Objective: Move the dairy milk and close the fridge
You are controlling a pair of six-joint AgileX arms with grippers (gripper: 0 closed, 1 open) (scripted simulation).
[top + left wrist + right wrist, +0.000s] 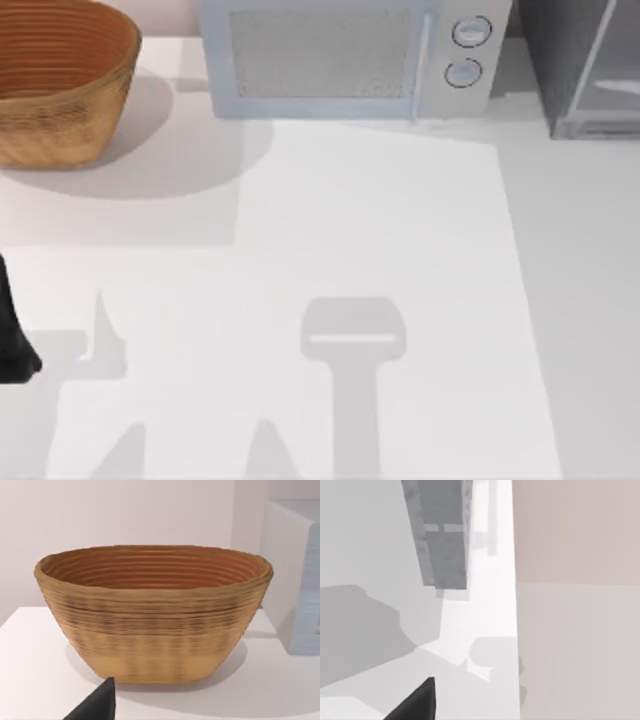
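Observation:
The fridge (578, 60) is a dark grey speckled cabinet at the table's far right corner, and its pale-framed see-through door (603, 85) faces the table. I cannot tell whether that door is ajar. The right wrist view looks along the fridge (442, 540) from some distance. The dairy milk is out of view. My left gripper (14, 345) sits low at the table's left edge, and a dark part of it (96, 706) points toward the basket. A dark part of my right gripper (416, 704) hangs above the white tabletop, apart from the fridge.
A woven brown basket (60, 85) stands at the far left; the left wrist view shows its inside (152, 567) bare. A light grey microwave (345, 55) with two round knobs sits between basket and fridge. Grey shadows lie across the white table (400, 220).

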